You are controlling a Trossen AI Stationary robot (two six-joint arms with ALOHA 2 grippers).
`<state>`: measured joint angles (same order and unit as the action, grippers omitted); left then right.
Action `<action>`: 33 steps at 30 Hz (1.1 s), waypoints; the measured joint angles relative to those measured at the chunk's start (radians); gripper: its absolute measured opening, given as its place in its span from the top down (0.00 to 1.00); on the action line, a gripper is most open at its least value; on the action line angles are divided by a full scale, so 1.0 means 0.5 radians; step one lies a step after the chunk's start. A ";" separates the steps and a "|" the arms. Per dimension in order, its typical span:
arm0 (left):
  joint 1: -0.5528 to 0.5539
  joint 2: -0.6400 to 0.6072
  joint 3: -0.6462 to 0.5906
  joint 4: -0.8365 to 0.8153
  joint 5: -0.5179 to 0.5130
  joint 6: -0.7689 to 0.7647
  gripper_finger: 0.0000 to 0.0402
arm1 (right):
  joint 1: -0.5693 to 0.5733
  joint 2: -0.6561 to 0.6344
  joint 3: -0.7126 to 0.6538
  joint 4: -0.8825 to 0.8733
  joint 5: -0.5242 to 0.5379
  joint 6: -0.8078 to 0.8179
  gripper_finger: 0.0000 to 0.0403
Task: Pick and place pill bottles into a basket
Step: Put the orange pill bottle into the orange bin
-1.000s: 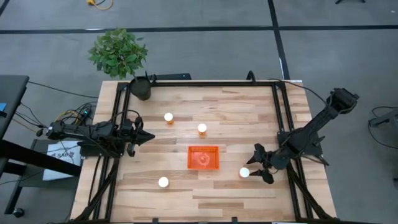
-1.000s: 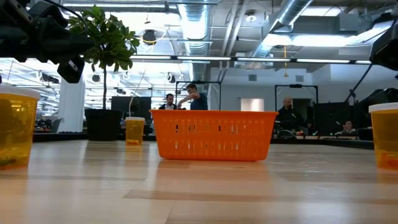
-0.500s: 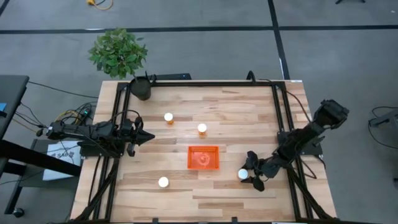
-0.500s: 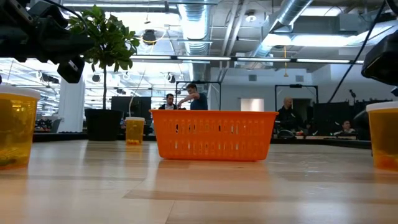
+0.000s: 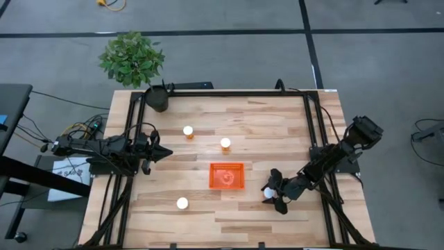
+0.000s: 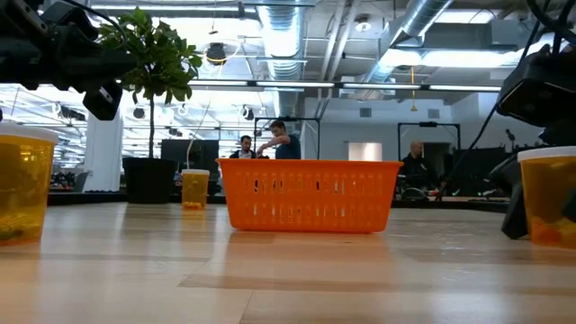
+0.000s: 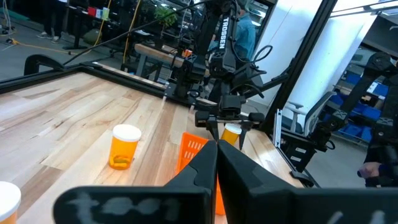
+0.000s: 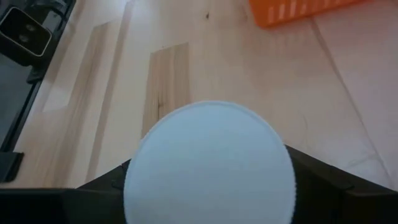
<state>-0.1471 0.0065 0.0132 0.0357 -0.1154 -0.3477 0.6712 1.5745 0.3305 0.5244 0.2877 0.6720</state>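
Observation:
Several orange pill bottles with white caps stand upright on the wooden table. One is at the far left, one just beyond the basket, one at the near left, and one to the right of the basket. The orange basket sits mid-table on its base. My right gripper is open and low at the table, its fingers on either side of the right-hand bottle. My left gripper is shut and empty at the table's left edge, and also shows in the left wrist view. My right gripper's open fingers come in slanting down from the table's right and stand on either side of the bottle, below its cap. The bottle stands upright on the table. A dark finger is right beside the bottle's wall; I cannot tell whether it touches.
A dark round pot with a leafy plant stands at the table's far left corner. Black frame rails run along the table's left, right and far edges. People show in the room beyond the table.
My right gripper has moved toward the table's left and near edges and has come around the right-hand bottle, staying open. That bottle has slid a little toward the basket and is still upright.

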 joint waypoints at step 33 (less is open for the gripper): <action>0.000 0.000 0.000 0.000 0.000 0.000 1.00 | -0.374 -0.003 0.158 0.015 -0.345 -0.388 0.55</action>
<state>-0.1471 0.0063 0.0132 0.0357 -0.1154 -0.3477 0.4843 1.5730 0.4097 0.5320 0.1155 0.4778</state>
